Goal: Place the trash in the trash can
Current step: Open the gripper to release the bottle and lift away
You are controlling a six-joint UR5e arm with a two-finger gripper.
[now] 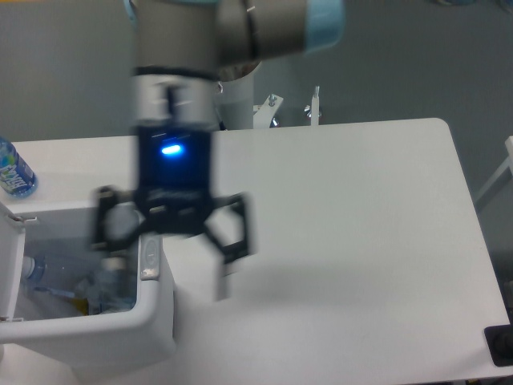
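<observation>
The trash can (pixel 88 327) is a white boxy bin at the lower left, with its lid (pixel 10 265) swung open to the left and a grey tab (pixel 149 258) on its right rim. Clear crumpled plastic with bluish parts, the flattened bottle (pixel 96 290), lies inside it. I cannot make out the white paper wrapper; it may be hidden in the bin. My gripper (pixel 167 269) hangs over the bin's right rim, motion-blurred, with its jaws spread wide and nothing between them. One finger is over the bin's opening and the other is over the table.
An uncrushed water bottle with a blue label (pixel 14 172) stands at the table's far left edge behind the bin. The white table (pixel 345 241) stretches to the right. Metal mounts (pixel 292 108) sit at the back edge near the arm's base.
</observation>
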